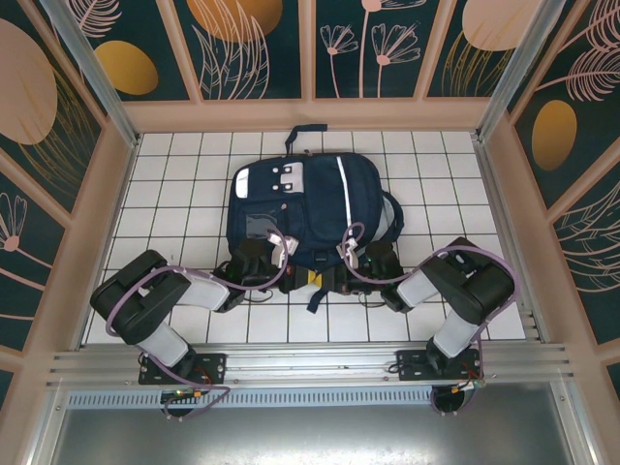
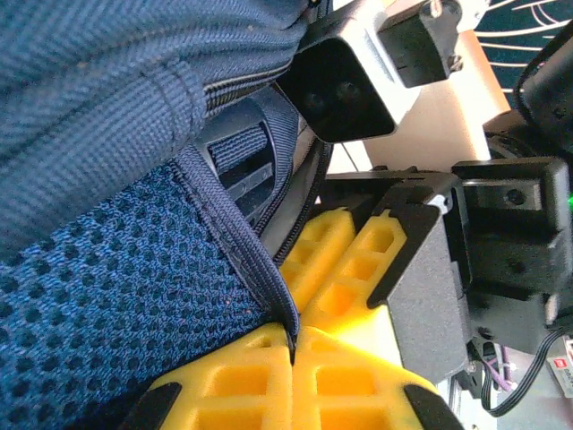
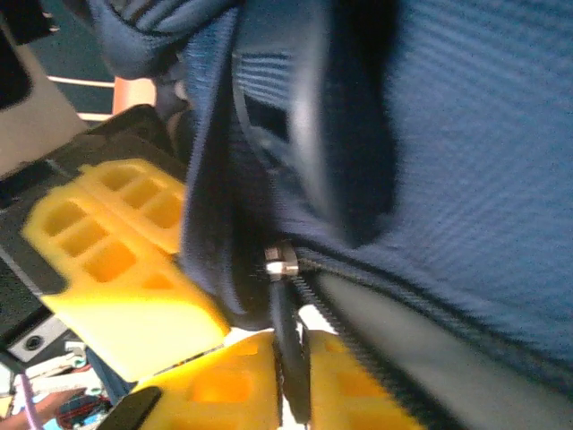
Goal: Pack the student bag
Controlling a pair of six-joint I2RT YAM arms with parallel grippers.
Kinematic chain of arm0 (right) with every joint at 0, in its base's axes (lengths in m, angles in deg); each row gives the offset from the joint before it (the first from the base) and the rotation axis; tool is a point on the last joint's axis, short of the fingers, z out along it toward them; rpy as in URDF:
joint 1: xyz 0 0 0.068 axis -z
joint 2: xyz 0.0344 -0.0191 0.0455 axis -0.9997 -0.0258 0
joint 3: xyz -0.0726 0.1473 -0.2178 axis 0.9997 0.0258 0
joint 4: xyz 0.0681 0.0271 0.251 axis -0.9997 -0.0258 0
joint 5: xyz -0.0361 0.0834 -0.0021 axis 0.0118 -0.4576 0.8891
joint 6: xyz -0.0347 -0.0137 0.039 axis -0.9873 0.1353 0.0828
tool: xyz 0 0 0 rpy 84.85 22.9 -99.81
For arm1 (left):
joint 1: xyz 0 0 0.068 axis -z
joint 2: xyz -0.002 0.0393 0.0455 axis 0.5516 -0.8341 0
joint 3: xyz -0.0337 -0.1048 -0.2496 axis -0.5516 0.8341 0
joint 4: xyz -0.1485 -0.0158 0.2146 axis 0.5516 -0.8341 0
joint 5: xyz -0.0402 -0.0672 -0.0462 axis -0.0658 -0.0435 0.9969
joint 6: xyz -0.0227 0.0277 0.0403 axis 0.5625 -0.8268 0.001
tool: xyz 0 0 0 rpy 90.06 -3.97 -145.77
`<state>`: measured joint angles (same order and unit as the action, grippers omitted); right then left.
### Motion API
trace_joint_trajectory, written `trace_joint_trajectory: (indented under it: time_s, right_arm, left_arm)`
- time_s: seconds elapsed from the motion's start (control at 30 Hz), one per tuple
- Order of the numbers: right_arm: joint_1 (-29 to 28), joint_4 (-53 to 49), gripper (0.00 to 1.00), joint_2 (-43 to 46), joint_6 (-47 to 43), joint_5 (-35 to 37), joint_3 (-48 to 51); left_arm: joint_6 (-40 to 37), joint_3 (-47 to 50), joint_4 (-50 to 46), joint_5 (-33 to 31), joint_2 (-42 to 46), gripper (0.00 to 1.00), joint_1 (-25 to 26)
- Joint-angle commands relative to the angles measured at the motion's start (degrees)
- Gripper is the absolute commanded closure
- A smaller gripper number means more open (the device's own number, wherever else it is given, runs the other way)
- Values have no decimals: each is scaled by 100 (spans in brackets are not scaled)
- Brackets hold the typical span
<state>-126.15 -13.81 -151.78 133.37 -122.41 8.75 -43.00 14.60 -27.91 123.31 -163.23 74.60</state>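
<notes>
Two pincers meet at the near edge of the student bag [image 1: 310,208], which lies flat on the white tiled bench [image 1: 174,174] with its bulk stretching away beyond both of them and a loose strap [image 1: 307,129] at the far end.

Left pincer [image 2: 294,336]: my yellow fingers [image 2: 233,385] are pressed together, with no gap between the tips, and the dark piping [image 2: 255,264] of the bag's edge runs down into the seam between them, so I am pinching that piping. To the left of this pincer sits the blue mesh panel [image 2: 107,305]; above it, the ribbed navy fabric folds over.

Right pincer [image 3: 291,358]: my two yellow fingers [image 3: 224,381] are closed to a narrow slit, and the dark zip pull [image 3: 285,313] hangs down between them, gripped just below its small metal slider [image 3: 280,262]. The zip teeth [image 3: 376,331] lead off to the right of this pincer, under the navy cloth.

Relation of the two: in the left wrist view the right pincer's yellow fingers sit just beyond my left fingertips, almost touching; in the right wrist view the left pincer's yellow fingers lie just to the left of the pull. Seen from above, both arms bend inward and the pincers sit side by side against the bag's near rim, by a loose strap end [image 1: 390,218].
</notes>
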Motion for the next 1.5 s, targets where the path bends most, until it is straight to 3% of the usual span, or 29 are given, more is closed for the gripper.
trace_joint_trajectory:
  time_s: [0.0,0.07,0.23,0.43,0.67,0.8,0.97,1.07,1.17,1.33,1.47]
  right_arm:
    - [-1,425,95,34,23,6,-185]
    - [56,278,100,171,-28,93,-74]
    - [236,-606,100,647,-389,364,156]
    - [308,-1743,100,1146,-921,608,192]
    - [333,-2790,100,1618,-1333,1013,34]
    - [405,-3154,100,2065,-1367,1229,119]
    - [553,-3423,100,2517,-1332,1365,218]
    - [555,-3463,100,2578,-1323,1316,186]
    - [555,-3382,100,2561,-1276,1271,183]
    - [528,-3173,100,2465,-1184,1163,183]
    - [502,-3117,100,2403,-1138,1128,115]
  left_arm:
    - [54,-134,257,366,2,100,0]
    - [35,-108,123,242,91,100,-28]
    - [83,125,-206,-289,484,100,-216]
    - [46,319,-985,-1109,1250,58,-311]
    - [423,535,-2723,-2474,3083,42,-333]
    - [1087,656,-4243,-3608,4548,21,-375]
    - [1800,896,-4896,-3911,5273,2,-409]
    - [2432,914,-5003,-3927,4969,2,-455]
    - [2845,1047,-4302,-3544,4512,1,-483]
    - [2831,1000,-3243,-3522,3854,7,-495]
    - [2630,660,-2851,-3326,3007,20,-515]
